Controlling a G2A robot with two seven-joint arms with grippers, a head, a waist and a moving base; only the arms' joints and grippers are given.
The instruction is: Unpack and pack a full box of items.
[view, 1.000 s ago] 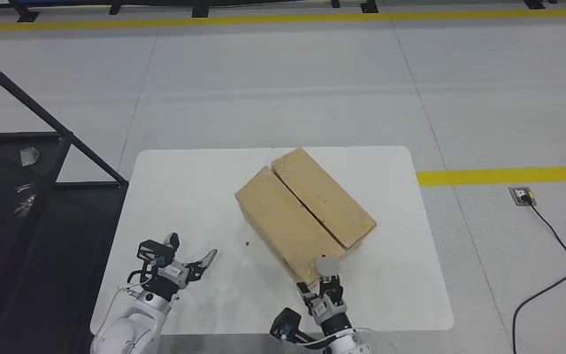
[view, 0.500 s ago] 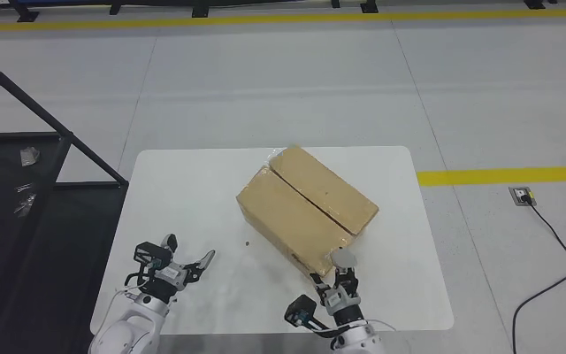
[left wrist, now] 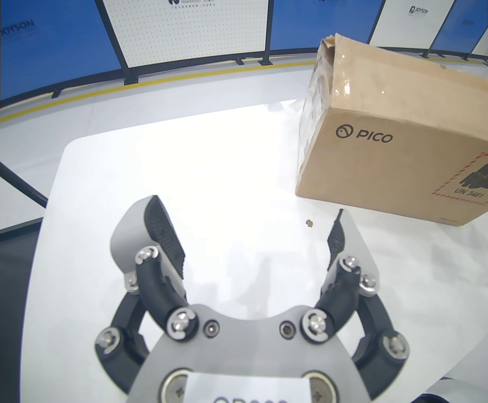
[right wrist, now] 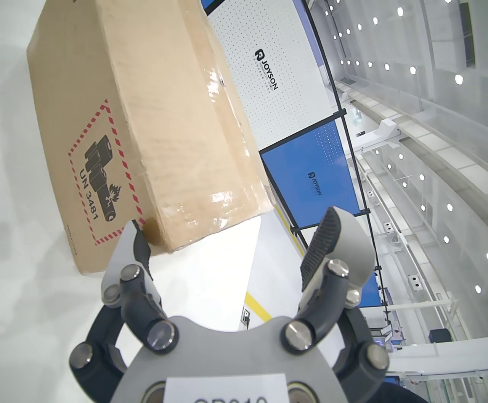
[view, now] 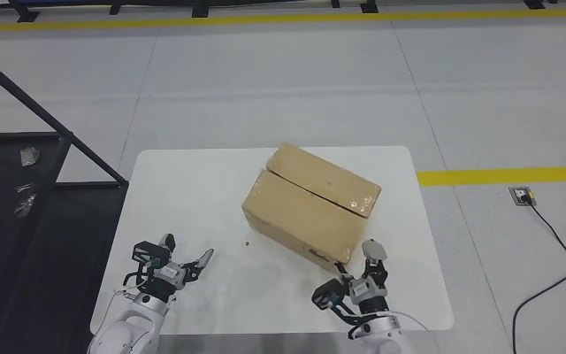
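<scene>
From above I count one box [view: 311, 211], flaps closed and taped, lying askew on the far half of my white desk [view: 177, 195], just right of the middle. Grey floor [view: 265, 80] with yellow lines [view: 486, 175] surrounds the desk. My left tool [view: 188, 250] hovers at the near left, fingers wide apart, holding nothing. My right tool [view: 361, 258] sits at the box's near right corner.

From my left wrist, the left tool [left wrist: 246, 213] gapes over bare desk, well apart from the box [left wrist: 392, 152]. One brown crumb [left wrist: 309, 223] lies between them. Blue and white panels [left wrist: 183, 26] stand behind.

From my right wrist, the right tool [right wrist: 234, 219] is spread wide and grips nothing. One finger [right wrist: 139, 244] is at the box's [right wrist: 133, 126] lower corner; I cannot tell whether it touches.
</scene>
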